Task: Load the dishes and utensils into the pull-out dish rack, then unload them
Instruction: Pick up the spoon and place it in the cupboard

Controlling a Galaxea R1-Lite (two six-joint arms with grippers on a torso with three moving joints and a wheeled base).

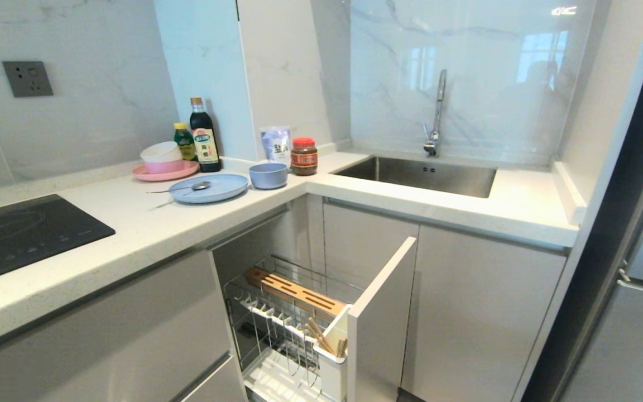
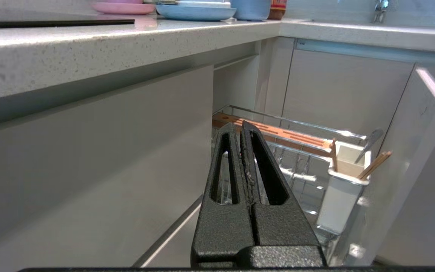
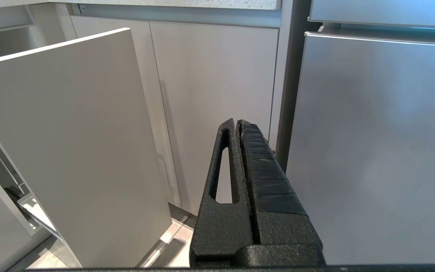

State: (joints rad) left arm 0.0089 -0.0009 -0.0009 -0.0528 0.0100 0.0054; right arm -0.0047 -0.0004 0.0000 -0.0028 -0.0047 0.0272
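Note:
On the white counter lies the pale blue plate [image 1: 210, 187] [image 2: 195, 12], and a silver spoon [image 1: 190, 187] rests on it. The pale blue bowl [image 1: 268, 175] [image 2: 250, 8] stands just right of the plate. Below the counter the pull-out dish rack [image 1: 277, 312] [image 2: 308, 143] is drawn out, its wire prongs bare. Wooden chopsticks [image 1: 318, 335] [image 2: 374, 165] stand in its white caddy [image 1: 332, 363] [image 2: 340, 196]. My left gripper [image 2: 240, 126] is shut and empty, low in front of the rack. My right gripper [image 3: 236, 122] is shut and empty, facing the cabinet doors. Neither arm shows in the head view.
A pink plate with stacked pink and white bowls [image 1: 162, 159], two bottles [image 1: 203, 137], a pouch and a red-lidded jar [image 1: 304, 156] stand behind the dishes. A black hob [image 1: 14, 234] lies left, a sink [image 1: 427, 176] with tap right. The rack's grey front panel [image 1: 380, 318] juts out.

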